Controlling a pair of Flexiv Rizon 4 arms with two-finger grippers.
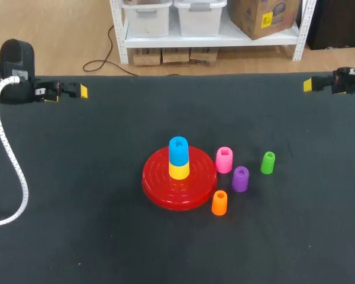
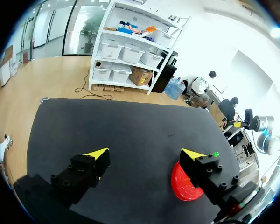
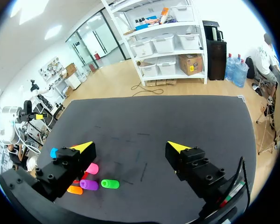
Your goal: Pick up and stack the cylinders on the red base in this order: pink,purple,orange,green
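Pink comes first, and the pink cylinder (image 1: 224, 160) stands upright on the dark tabletop (image 1: 77, 207), just beside the rim of the red base (image 1: 178, 180) on the side that faces the right arm. From where I stand that settles the matter: the right claw (image 1: 309, 84) hangs at the far edge on its own side, spread wide with nothing between its fingers, and the pink piece lies nearer to it than to the left claw (image 1: 81, 92), which hangs open and empty at the opposite far edge with the base between it and the piece. Seen from the right wrist, the pink cylinder (image 3: 92, 168) sits off to one side of the right claw (image 3: 130, 147), close by one finger and not between the two, so I judge the claw would have to swing across and come down over it along its vertical axis. The purple cylinder (image 1: 240, 178), orange cylinder (image 1: 219, 202) and green cylinder (image 1: 267, 163) stand near the pink one, apart from it. On the base a blue cylinder (image 1: 178, 150) already tops a yellow cylinder (image 1: 178, 170).
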